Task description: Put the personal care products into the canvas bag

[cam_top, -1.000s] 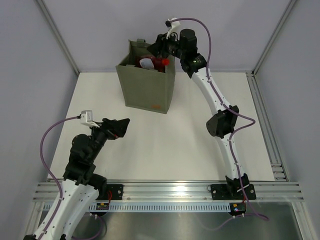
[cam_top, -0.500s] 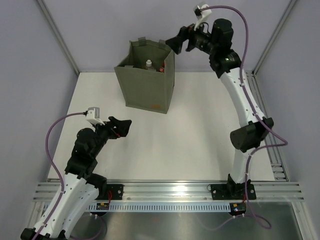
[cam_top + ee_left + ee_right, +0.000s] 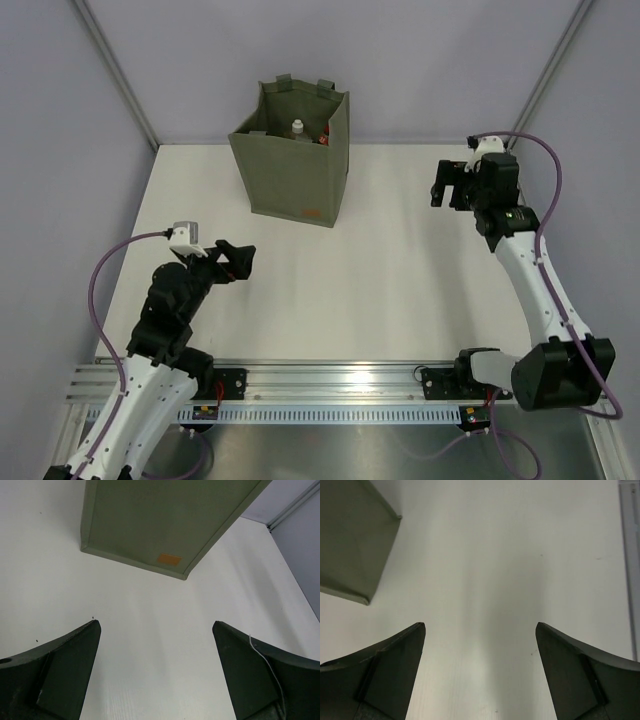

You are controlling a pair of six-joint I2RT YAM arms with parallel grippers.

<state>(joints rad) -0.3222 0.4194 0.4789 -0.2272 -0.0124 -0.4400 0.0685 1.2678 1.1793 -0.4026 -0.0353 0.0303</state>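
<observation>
Canvas bag [image 3: 295,180] stands upright near the worktop's [image 3: 380,280] far edge, bottles [image 3: 297,130] inside its open mouth. Left gripper [image 3: 235,260] and right gripper [image 3: 445,185] both gape empty; loading looks finished.

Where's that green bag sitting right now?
In the top view the canvas bag stands upright at the far side of the table, left of centre, ahead of the open left gripper.
</observation>
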